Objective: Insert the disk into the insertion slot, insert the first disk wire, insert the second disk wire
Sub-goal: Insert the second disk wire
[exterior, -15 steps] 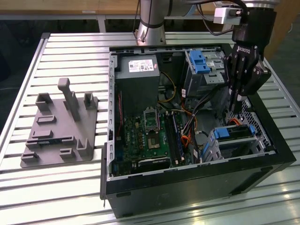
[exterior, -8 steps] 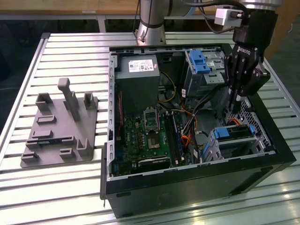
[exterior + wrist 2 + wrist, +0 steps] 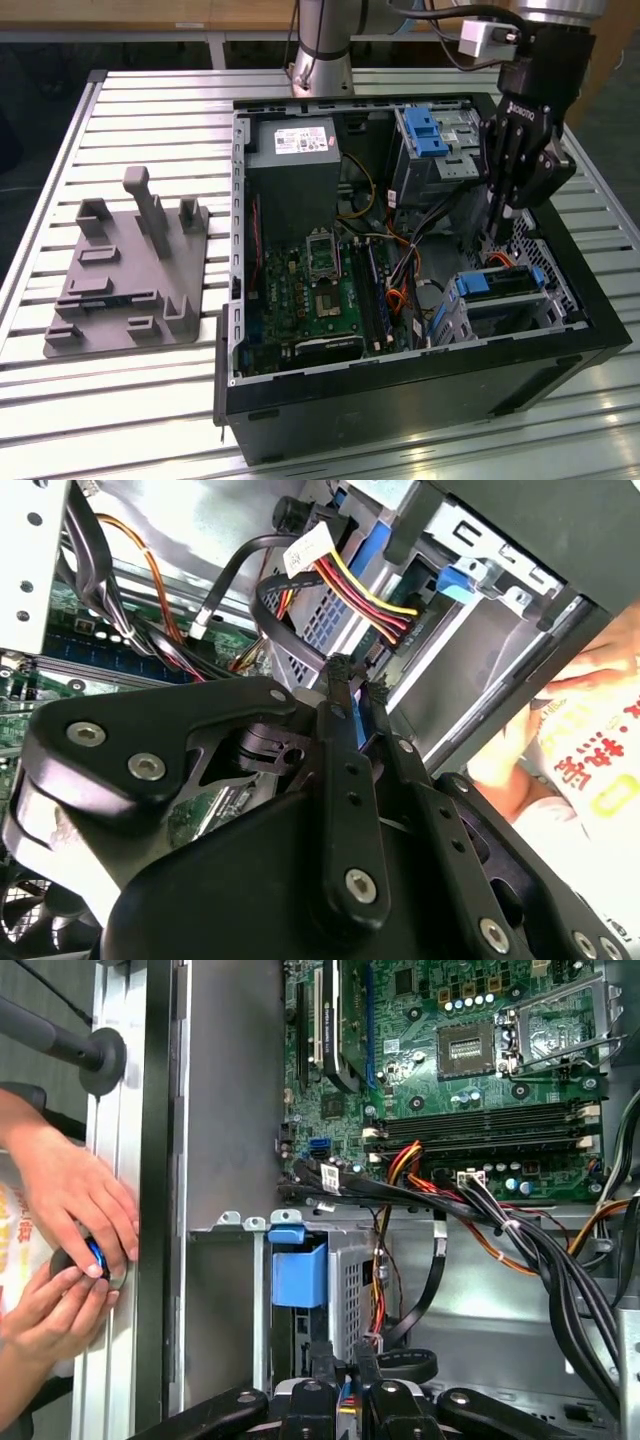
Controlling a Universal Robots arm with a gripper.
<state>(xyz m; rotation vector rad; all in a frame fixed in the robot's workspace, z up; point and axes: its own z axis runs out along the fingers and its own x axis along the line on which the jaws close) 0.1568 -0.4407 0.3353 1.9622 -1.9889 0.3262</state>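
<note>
Black gripper (image 3: 497,232) upright above disk (image 3: 497,283)

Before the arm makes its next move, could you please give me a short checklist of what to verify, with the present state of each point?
1. Disk seated: the disk lies in the insertion slot. Ok.
2. Gripper position: the gripper hangs just above the disk's cable end, inside the case. Ok.
3. Wire connection: the red-yellow-black wire reaches a connector at the disk's end; whether it is fully seated, cannot tell.
4. Cable path: a black cable loops beside the slot; whether it would snag, cannot tell.
5. People clear: a person's hands are close beside the case. Not ok.
</note>
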